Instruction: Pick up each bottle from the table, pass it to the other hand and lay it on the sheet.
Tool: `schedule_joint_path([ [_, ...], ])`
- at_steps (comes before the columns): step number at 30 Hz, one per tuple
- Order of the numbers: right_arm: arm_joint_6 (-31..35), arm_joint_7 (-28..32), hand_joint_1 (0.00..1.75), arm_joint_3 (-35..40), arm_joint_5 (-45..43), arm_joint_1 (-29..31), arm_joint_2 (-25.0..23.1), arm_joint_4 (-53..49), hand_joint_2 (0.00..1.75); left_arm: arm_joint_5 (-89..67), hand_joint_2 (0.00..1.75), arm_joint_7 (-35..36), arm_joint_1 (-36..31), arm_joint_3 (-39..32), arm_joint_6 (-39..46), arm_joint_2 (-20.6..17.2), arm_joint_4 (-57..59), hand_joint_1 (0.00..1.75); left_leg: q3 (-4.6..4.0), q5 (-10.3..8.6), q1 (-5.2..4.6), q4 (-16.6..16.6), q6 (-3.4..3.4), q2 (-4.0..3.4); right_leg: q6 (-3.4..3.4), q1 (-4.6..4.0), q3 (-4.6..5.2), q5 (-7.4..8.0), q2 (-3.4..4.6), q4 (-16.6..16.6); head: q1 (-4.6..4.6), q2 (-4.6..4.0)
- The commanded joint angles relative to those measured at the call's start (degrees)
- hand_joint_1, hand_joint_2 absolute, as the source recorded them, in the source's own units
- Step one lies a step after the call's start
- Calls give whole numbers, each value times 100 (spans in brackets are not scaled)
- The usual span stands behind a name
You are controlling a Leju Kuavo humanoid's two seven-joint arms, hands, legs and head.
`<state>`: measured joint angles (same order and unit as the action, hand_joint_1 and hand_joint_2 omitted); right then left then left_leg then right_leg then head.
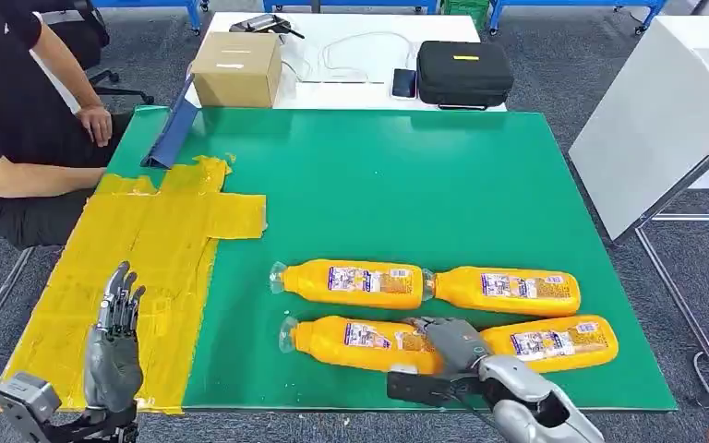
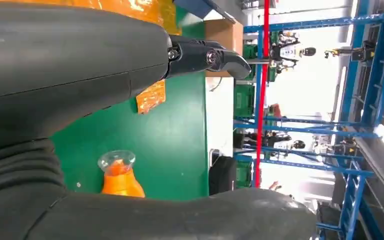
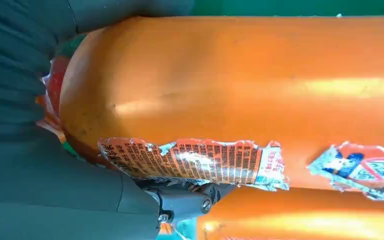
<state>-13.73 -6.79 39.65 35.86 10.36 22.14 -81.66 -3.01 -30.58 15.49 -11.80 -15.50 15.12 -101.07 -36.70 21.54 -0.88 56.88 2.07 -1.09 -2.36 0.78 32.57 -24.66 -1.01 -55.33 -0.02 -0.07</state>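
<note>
Bottles of orange liquid lie on their sides on the green mat (image 1: 406, 175), four in two rows, and the one we care about is the near-left bottle (image 1: 355, 340), cap end pointing toward the yellow sheet (image 1: 138, 268). Our right hand (image 1: 452, 346) lies over its base end where it meets the near-right bottle (image 1: 554, 340); in the right wrist view the orange body (image 3: 240, 80) sits close against the palm with a dark finger under the torn label (image 3: 190, 160), so we judge the hand to be closing round it, though we cannot tell whether the grasp is firm. We expect a full bottle: fairly heavy, smooth plastic, round enough to roll, stiff with some give. The peeling label offers poor purchase, so we would wrap the widest part of the body near the middle rather than the tapered neck. Our left hand (image 1: 115, 346) stands upright over the sheet, fingers apart and holding nothing. Behind the mat sit a cardboard box (image 1: 237, 69) and a black case (image 1: 464, 74); a person (image 1: 18, 120) sits at the left.
</note>
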Motion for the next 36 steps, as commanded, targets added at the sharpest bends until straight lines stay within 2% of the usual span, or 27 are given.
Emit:
schedule_joint_path([
  [1,-81,41,175,225,-352,29,133,199,175,58,0,31,-90,-38,16,-173,334,0,12,4,5,-4,-17,8,10,-3,-12,-3,5,5,0,0],
  [7,-81,41,175,225,-352,29,133,199,175,58,0,31,-90,-38,16,-173,334,0,16,11,9,-3,-24,11,10,-6,-16,-5,4,6,-2,0],
  [8,124,245,175,38,-769,-103,32,126,175,164,0,190,-94,-81,139,-133,344,0,11,8,5,-3,-17,6,5,-4,-11,-2,4,5,-2,0],
  [10,561,588,175,-369,-1314,-491,-296,-173,175,723,0,490,-93,-155,49,-119,420,0,19,14,10,-2,-27,13,11,-7,-20,-7,5,6,-2,2],
  [11,997,879,175,-677,-1320,-808,-706,-419,175,926,0,627,-63,-225,83,-95,420,0,18,11,9,-6,-24,17,9,-7,-21,-7,-3,8,-2,0],
  [12,1211,995,175,-833,-1293,-1040,-977,-672,175,1018,0,650,-17,-287,69,-58,391,0,21,13,11,-6,-30,20,13,-8,-24,-10,-3,8,0,0],
  [14,1841,1038,175,-924,-664,-1372,-1399,-1202,175,1158,0,715,105,-409,-81,65,260,0,22,17,16,-5,-34,18,17,-12,-23,-15,0,7,2,0],
  [15,1865,1055,175,-913,-648,-1448,-1508,-1353,175,1219,175,754,143,-432,-180,101,221,0,6,16,12,-1,-28,13,12,-9,-8,-13,5,1,4,0],
  [17,2014,1207,175,-912,-630,-1540,-1676,-1508,175,1268,175,826,161,-445,-306,159,197,0,-27,12,9,-5,-27,-3,11,-11,-32,-3,24,0,-4,0],
  [18,2133,1338,175,-939,-618,-1579,-1778,-1551,175,1324,175,890,161,-427,-361,182,205,0,-13,25,10,1,-37,-3,12,-10,-43,-12,26,-9,-5,0],
  [21,2483,1589,175,-1012,-521,-1680,-2003,-1685,175,1844,175,1309,198,-310,-589,185,285,0,-18,15,14,4,-24,10,11,-15,-39,-11,-4,-6,-2,0],
  [24,2466,1616,175,-907,-409,-1582,-2032,-1490,175,2562,175,1754,259,-151,-920,56,435,0,-17,20,16,0,-36,9,22,-14,18,-25,5,-5,0,0],
  [32,2570,1778,175,-800,-301,-1459,-2180,-1230,175,2856,175,1886,361,233,-1250,-77,433,0,-13,24,13,-6,-41,7,26,-10,17,-23,5,2,0,0],
  [36,2418,1776,175,-682,-339,-1267,-2237,-965,175,3645,175,2150,538,763,-1569,-259,371,0,-12,26,13,-5,-40,3,20,-11,15,-19,7,2,0,0],
])
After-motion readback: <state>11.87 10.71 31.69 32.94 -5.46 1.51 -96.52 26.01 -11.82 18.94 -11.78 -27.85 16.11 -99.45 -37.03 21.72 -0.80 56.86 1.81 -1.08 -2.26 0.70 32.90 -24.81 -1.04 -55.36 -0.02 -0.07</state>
